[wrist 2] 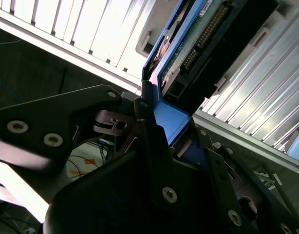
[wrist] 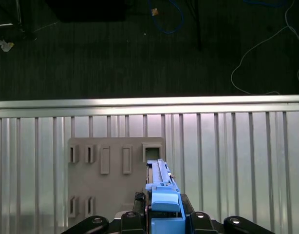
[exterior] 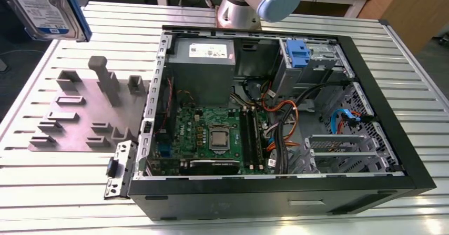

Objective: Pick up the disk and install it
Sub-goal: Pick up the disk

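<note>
My fingers (wrist 2: 150,131) gripped the disk (wrist 2: 203,39) by its blue rail. The first wrist view showed the rack (wrist: 115,187) beneath them; the exterior view, the open case (exterior: 245,198) off aside.

In the exterior view, the open computer case (exterior: 281,114) lies on the slatted table (exterior: 63,203), taking up the centre and right of the frame. The fixture plate (exterior: 84,114) lies on the table just beside the case, at frame left. The arm (exterior: 242,6) stands behind the case at top centre. The disk (exterior: 42,9) hangs in the upper left corner. Inside the case, the motherboard (exterior: 210,135) lies in front of the power supply (exterior: 203,61). In the first wrist view the gripper (wrist: 162,202) clamps the disk edge-on above the plate.
</note>
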Controlling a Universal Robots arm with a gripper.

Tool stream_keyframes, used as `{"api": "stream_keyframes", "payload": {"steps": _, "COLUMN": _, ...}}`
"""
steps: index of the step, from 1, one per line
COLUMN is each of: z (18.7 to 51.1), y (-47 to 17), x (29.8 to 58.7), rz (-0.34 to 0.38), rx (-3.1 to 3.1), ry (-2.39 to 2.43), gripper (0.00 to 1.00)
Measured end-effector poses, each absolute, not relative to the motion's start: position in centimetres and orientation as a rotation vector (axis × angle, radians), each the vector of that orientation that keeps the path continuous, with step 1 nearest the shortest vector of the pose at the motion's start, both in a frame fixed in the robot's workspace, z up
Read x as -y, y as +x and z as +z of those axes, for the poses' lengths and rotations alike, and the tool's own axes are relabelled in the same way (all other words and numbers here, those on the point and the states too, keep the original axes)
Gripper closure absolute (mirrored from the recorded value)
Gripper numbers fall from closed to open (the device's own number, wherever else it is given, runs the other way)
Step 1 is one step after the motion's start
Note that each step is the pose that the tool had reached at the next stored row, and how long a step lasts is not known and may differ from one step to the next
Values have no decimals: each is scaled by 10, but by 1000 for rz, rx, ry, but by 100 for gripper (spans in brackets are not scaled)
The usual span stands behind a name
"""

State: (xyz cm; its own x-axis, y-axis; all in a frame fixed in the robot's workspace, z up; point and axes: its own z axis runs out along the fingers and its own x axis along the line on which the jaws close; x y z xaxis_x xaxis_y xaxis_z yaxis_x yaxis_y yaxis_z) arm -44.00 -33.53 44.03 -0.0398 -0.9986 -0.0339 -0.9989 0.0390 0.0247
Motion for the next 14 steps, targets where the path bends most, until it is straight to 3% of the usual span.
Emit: {"api": "stream_keyframes", "payload": {"steps": 14, "z": 453, "y": -440, "x": 335, "rz": 65, "rx": -2259, "ry": -2172, "gripper": 64}}
